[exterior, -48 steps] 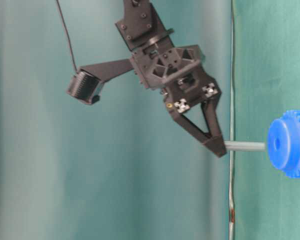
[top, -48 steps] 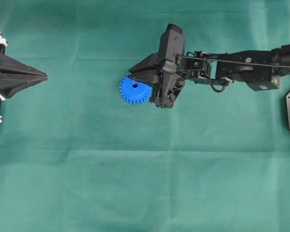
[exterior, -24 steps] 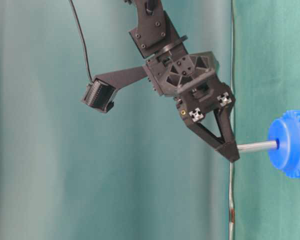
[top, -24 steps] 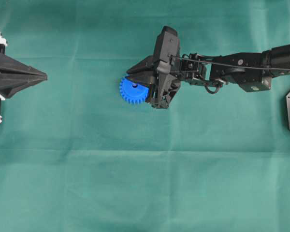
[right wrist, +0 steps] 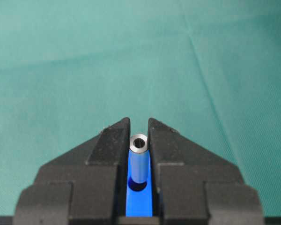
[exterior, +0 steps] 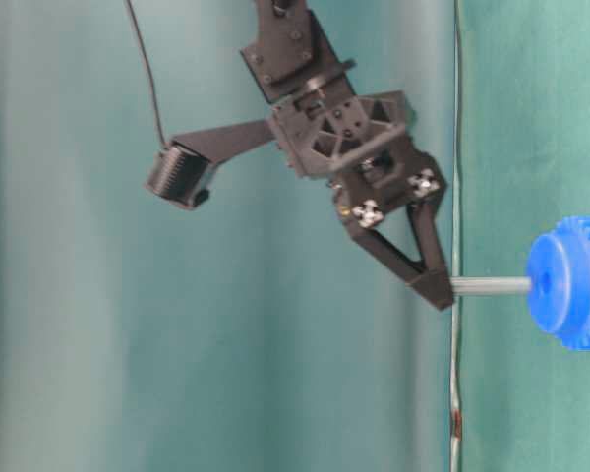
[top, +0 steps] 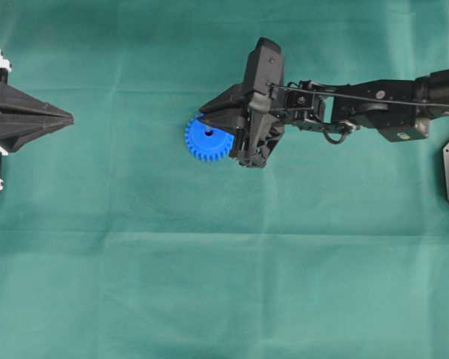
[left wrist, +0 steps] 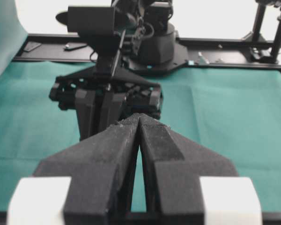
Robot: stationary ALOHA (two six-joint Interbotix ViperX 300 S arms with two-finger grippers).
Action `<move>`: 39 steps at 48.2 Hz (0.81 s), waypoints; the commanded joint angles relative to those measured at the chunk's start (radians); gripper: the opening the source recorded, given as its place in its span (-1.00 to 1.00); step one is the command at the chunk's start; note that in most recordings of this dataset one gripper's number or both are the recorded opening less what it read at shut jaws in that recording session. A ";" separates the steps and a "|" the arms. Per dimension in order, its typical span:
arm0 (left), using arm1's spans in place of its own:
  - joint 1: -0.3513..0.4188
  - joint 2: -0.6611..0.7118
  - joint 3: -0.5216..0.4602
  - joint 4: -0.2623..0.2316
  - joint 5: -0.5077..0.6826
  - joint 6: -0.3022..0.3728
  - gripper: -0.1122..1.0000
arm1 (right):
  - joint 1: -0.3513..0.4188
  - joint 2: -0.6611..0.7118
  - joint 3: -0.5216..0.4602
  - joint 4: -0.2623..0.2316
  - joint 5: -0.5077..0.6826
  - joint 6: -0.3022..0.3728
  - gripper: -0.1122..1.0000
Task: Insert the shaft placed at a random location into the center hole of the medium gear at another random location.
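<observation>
Medium gear: the medium gear (top: 208, 139) is seen lying flat on the green cloth (top: 209, 284), its raised hub facing the right gripper; it serves as the landmark here.
Shaft: the shaft (exterior: 490, 286) is held square to the gear face, its far tip just short of the hub, still outside the center hole (top: 209, 132).
Right gripper: the right gripper (right wrist: 139, 140) is clenched on the shaft's upper end, directly above the gear's hub.
Left gripper: the left gripper (left wrist: 139, 123) is closed on nothing and is parked well apart from the gear, pointing toward it.
Stage: insertion is judged as not yet begun, since most of the shaft is exposed between the fingertips and the hub.
Risk, misalignment: if the tip is off the hole, a push could slide the unheld gear across the cloth.
Risk, tilt: a slanted shaft could jam at the rim.
Risk, early release: a barely seated shaft could topple off the gear.
</observation>
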 commanded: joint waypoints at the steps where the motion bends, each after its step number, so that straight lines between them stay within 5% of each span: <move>1: 0.003 0.006 -0.021 0.003 -0.005 -0.002 -0.80 | 0.005 -0.046 -0.006 -0.005 -0.008 -0.009 -0.58; 39: 0.003 0.008 -0.021 0.002 -0.006 -0.009 -0.80 | 0.015 0.025 -0.003 0.009 -0.041 -0.006 -0.58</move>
